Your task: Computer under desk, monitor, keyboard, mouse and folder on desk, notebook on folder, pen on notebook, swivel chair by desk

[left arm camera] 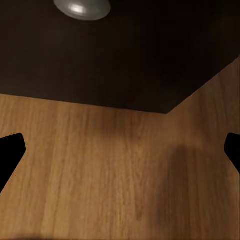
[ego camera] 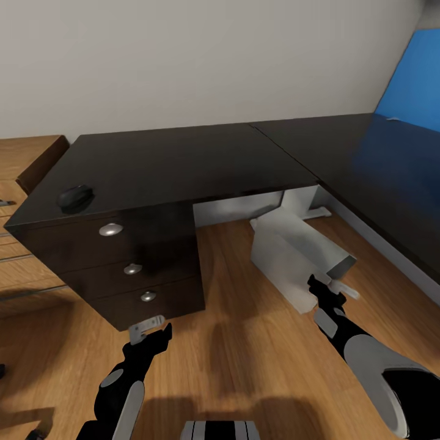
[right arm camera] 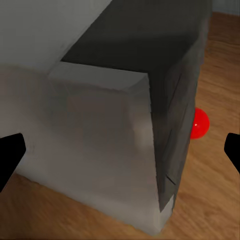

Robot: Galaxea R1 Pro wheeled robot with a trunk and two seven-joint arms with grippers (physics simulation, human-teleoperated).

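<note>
**Computer on the floor by the desk corner, both pincers empty**

Seen from the head camera: L-shaped desk (ego camera: 183, 159) with glossy black top, running along the pale wall and turning down the right side. Dark three-drawer block (ego camera: 131, 269) with round metal knobs under the desk's left end. Small black mouse (ego camera: 76, 198) lying on the top near the left front edge. Large bright-blue panel (ego camera: 410, 79) at the far right, upright behind the desk top, its blue mirrored in the gloss; contact with the top not clear.

Light-grey computer (ego camera: 293, 256) standing on the wood-plank floor (ego camera: 244, 342) in the inner angle of the L, beside the white leg, not fully beneath the top. Darker front panel and red dot (right arm camera: 200, 123) visible from the right wrist camera.

Right pincer (ego camera: 330, 287) just beside the computer's near corner, spread wide, gripping nothing. Left pincer (ego camera: 150, 330) low in front of the bottom drawer, also spread wide and empty, floor and drawer front ahead of it.
</note>
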